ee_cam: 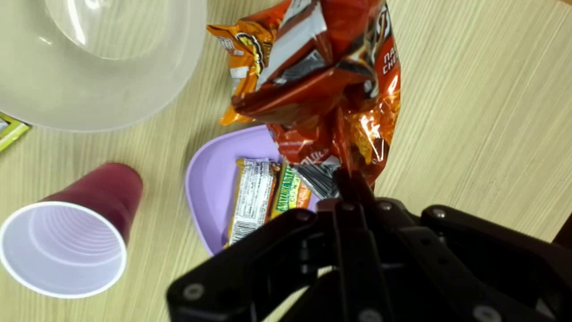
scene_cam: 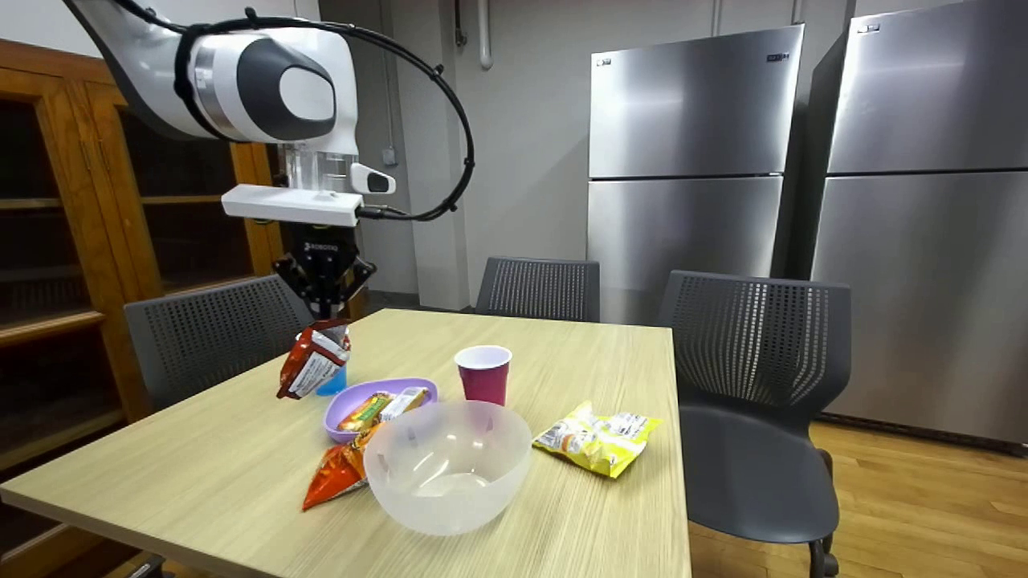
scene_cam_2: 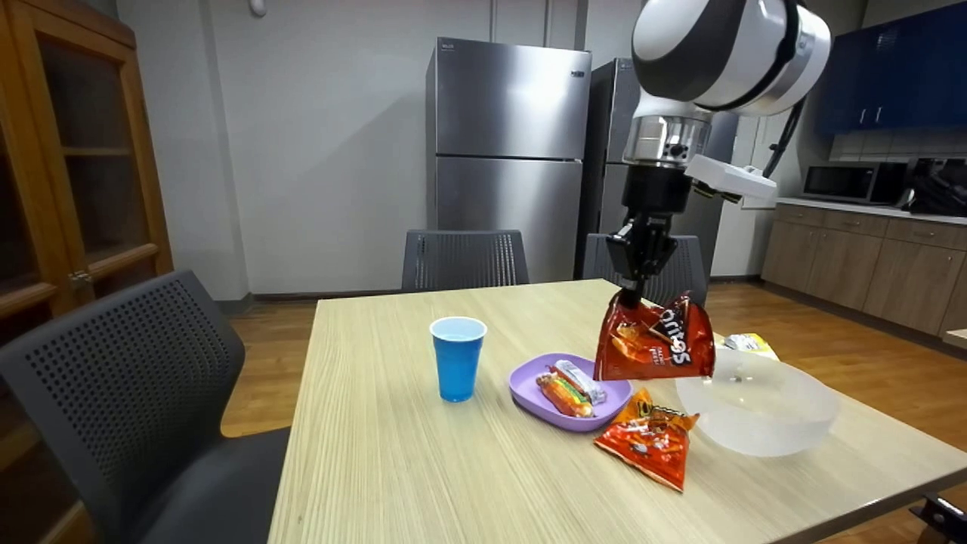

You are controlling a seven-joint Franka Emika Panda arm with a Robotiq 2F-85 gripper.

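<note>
Red Doritos bag [scene_cam_2: 651, 344] hangs clamped in the pincer [scene_cam_2: 631, 295], gripped edge seemingly hidden.

This looks like a shared kitchen or break room of a workplace rather than a home. Two tall steel refrigerators [scene_cam: 687, 241] stand side by side at the upper right in an exterior view. Dark blue wall cabinets [scene_cam_2: 895, 75] hang at the upper right in an exterior view, above a microwave [scene_cam_2: 838, 183] on a counter [scene_cam_2: 831, 206] with wood-grain cupboards [scene_cam_2: 854, 264]. Matching dark chairs [scene_cam: 755, 337] with perforated backs are set around the pale table [scene_cam: 602, 522] in the lower middle, and a bare pipe [scene_cam: 484, 36] comes down the plain wall [scene_cam: 530, 152] at the top.
</note>
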